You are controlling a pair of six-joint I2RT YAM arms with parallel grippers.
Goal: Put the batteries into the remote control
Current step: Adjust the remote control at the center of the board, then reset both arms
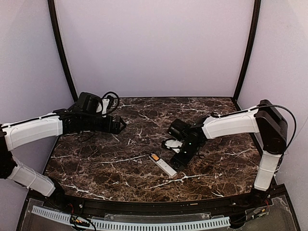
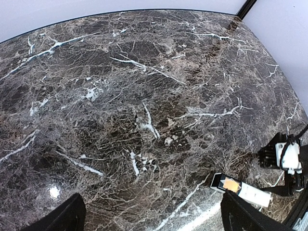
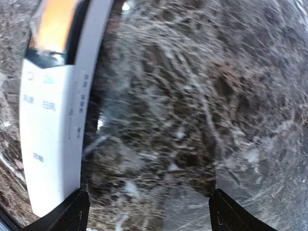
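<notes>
The remote control (image 1: pixel 162 164) is a slim white bar with an orange patch at its far-left end, lying on the marble table in front of centre. It also shows in the left wrist view (image 2: pixel 243 190) and the right wrist view (image 3: pixel 53 110). My right gripper (image 1: pixel 179 161) is low over the table just right of the remote, open and empty (image 3: pixel 149 214); its left fingertip (image 3: pixel 72 214) is beside the remote's near end. My left gripper (image 1: pixel 121 126) hovers at the back left, open and empty (image 2: pixel 154 221). No batteries are in view.
The dark marble table (image 1: pixel 96 163) has a black raised rim along the front. There is a small white shape with dark cable (image 1: pixel 172 143) at the right wrist; I cannot tell what it is. Purple walls enclose the back and sides.
</notes>
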